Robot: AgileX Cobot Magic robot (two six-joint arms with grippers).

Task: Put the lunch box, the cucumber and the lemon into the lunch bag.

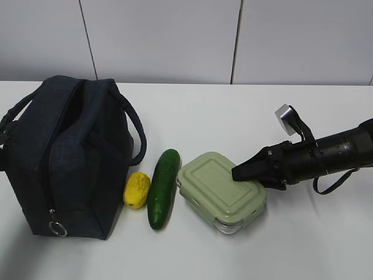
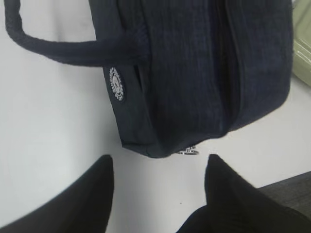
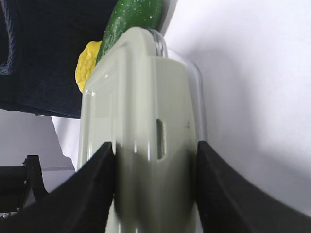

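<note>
The navy lunch bag [image 1: 64, 157] stands at the left with its top open. The yellow lemon [image 1: 137, 189] and the dark green cucumber [image 1: 163, 188] lie beside it. The sage-lidded lunch box [image 1: 218, 189] rests flat on the table to their right. My right gripper [image 1: 236, 173] is closed on the box's right end. In the right wrist view the fingers [image 3: 104, 184] grip the box [image 3: 141, 107], with the cucumber [image 3: 133, 17] and lemon [image 3: 87, 65] beyond. My left gripper [image 2: 159, 167] is open and empty over bare table near the bag's [image 2: 194, 73] end.
The bag's silver ring pull [image 2: 188, 151] hangs at its lower end, also in the exterior view [image 1: 57, 228]. A padded handle [image 2: 48, 48] loops out from the bag. A white wall stands behind the white table [image 1: 303, 245]. The left arm is outside the exterior view.
</note>
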